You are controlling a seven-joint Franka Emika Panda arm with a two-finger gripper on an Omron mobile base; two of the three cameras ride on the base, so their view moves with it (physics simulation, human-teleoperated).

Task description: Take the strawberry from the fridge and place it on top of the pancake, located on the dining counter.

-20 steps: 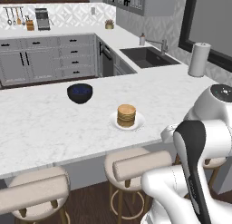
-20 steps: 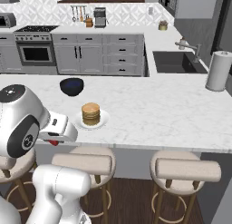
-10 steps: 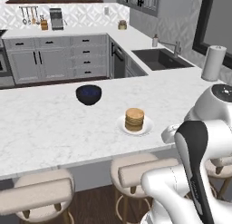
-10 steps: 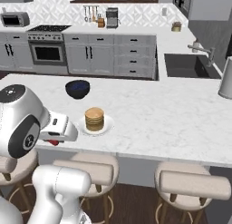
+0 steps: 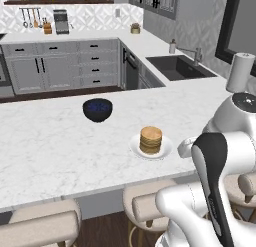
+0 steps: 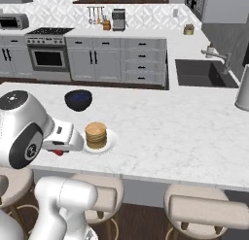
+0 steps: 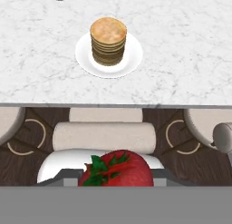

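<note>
A red strawberry (image 7: 118, 168) with green leaves sits between my gripper's (image 7: 116, 174) finger tips at the bottom of the hand view, and the gripper is shut on it. In the right base view a bit of that red strawberry (image 6: 59, 152) peeks out under the hand, just left of the plate. The pancake (image 7: 108, 41) (image 5: 151, 139) (image 6: 96, 134) is a golden stack on a white plate (image 7: 84, 55), near the front edge of the dining counter (image 5: 50, 151) (image 6: 170, 132). My gripper hangs in front of the counter edge, short of the plate. The fridge is out of view.
A dark blue bowl (image 5: 97, 109) (image 6: 78, 99) stands behind and to the left of the plate. Beige stools (image 7: 104, 136) (image 6: 204, 210) line the counter's near side, under my hand. A paper towel roll (image 5: 239, 72) and a sink (image 6: 199, 71) lie at the far right.
The whole picture has shifted in both base views, so the base has moved; the counter and pancake now sit nearer. The arm keeps its pose, still gripping the strawberry.
</note>
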